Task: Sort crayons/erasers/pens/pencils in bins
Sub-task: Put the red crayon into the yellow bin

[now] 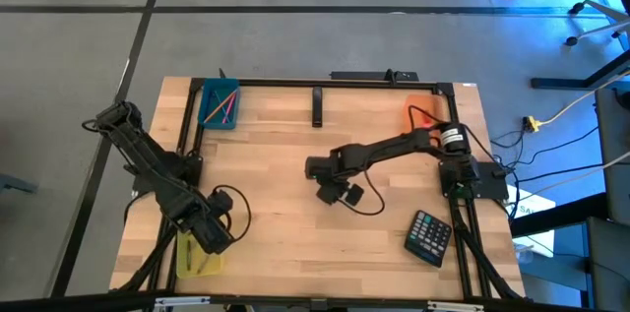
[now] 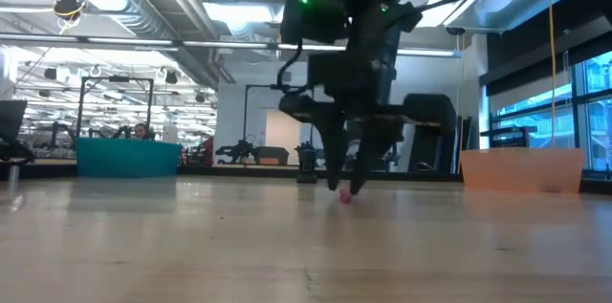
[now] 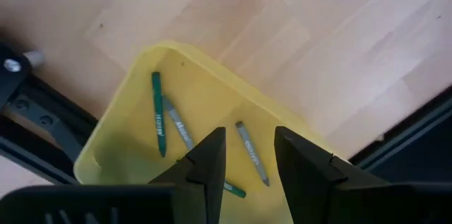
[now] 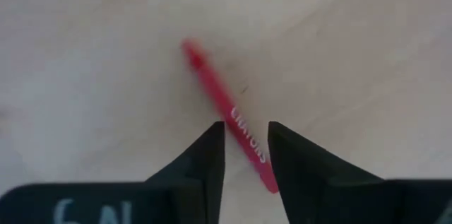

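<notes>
A red crayon (image 4: 219, 97) lies flat on the wooden table near its middle; in the low view it shows as a red end (image 2: 345, 197) at the fingertips. My right gripper (image 4: 246, 143) points down over it, open, one finger on each side of the crayon's lettered part. My left gripper (image 3: 247, 153) hangs open and empty above the yellow bin (image 3: 205, 90) at the table's near left corner. That bin holds two green crayons (image 3: 157, 114) and grey ones (image 3: 252, 153). The erasers are out of view. My right gripper's fingers (image 4: 212, 153) stand astride the red crayon's lettered part (image 4: 244, 128), coming from above and lying across it at a slant. The crayon rests on the table. Whether the fingers touch it, I cannot tell.
The teal bin (image 1: 219, 105) with coloured sticks sits at the far left corner, the orange bin (image 1: 423, 115) at the far right. A black calculator (image 1: 429, 236) lies near the right front edge. A black frame (image 1: 315, 83) borders the table.
</notes>
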Controlling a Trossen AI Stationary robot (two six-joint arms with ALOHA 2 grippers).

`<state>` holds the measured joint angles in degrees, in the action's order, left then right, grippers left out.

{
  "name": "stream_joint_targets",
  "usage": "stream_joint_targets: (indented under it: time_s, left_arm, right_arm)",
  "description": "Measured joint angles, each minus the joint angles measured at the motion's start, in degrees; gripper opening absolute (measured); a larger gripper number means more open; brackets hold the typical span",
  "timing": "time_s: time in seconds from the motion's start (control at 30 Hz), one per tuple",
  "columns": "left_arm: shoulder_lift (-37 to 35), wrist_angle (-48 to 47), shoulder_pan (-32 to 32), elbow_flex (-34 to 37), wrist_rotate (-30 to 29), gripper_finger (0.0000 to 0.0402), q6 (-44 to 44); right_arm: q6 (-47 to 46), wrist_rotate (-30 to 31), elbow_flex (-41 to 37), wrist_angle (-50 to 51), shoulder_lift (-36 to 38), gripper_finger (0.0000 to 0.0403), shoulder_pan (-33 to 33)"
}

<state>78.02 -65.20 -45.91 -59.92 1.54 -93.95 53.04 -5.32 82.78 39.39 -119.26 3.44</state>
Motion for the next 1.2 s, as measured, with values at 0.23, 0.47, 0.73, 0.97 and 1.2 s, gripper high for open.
stream_joint_targets:
  time_s: [0.23,0.47,0.73,0.97,1.2]
  left_arm:
    - [0.0,-1.6,0.0,0.0,-1.9,0.0114,0.0]
    - [0.0,-1.6,0.0,0.0,-2.4,0.0114,-0.1]
    - [0.0,-1.9,1.2,0.0,-8.8,0.0114,-1.3]
    - [0.0,-6.6,2.1,-1.4,-10.2,0.0114,0.7]
    - [-0.1,-17.2,1.9,-6.9,-21.8,0.0114,0.7]
  right_arm:
    - [0.3,2.8,0.0,1.3,-0.2,0.0096,0.0]
    - [0.0,2.4,0.3,1.3,-2.1,0.0090,-0.1]
    - [-6.0,-3.4,0.2,0.4,-3.2,0.0053,-0.3]
    - [-12.1,-5.1,0.0,-6.9,-3.5,0.0034,0.0]
    - [-15.8,-8.8,2.5,-16.9,-4.5,0.0038,0.3]
